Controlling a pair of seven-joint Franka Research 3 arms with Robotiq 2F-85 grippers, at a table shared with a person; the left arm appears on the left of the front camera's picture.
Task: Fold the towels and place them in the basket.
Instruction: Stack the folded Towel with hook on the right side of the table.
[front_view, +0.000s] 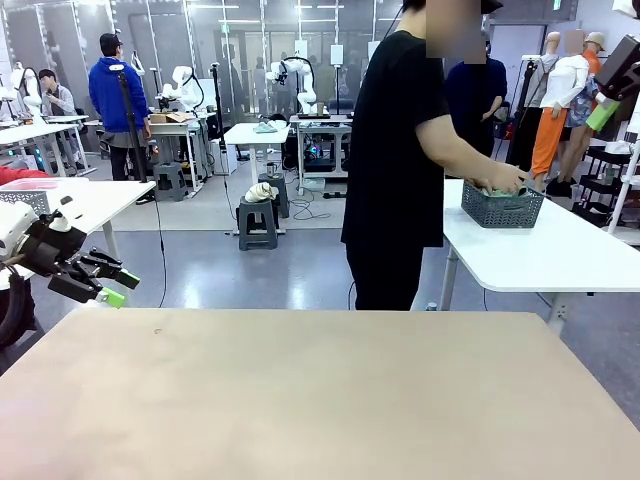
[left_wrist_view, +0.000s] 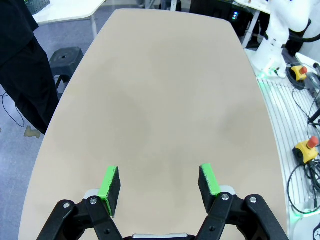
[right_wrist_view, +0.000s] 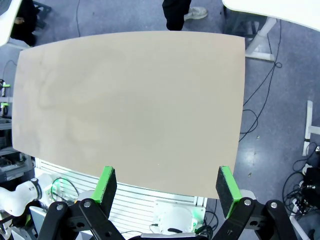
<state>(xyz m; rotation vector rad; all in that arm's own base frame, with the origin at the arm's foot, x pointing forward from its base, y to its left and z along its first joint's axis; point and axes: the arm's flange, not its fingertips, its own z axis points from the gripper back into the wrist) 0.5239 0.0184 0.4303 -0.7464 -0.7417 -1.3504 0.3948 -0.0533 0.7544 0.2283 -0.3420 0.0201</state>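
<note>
Towels (front_view: 497, 189) sit in the dark grey basket (front_view: 502, 208) under the person's hand (front_view: 508, 180) on the far counter (front_view: 560, 250); both end effectors, left (left_wrist_view: 159, 186) and right (right_wrist_view: 169, 189), hang apart, empty; placing step looks complete, awaiting retrieval.

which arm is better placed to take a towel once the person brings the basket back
Probably the left: the left gripper hangs open by the beige table's left edge. The right gripper is open too, but high above it. The basket is at another table under the person's hand.
</note>
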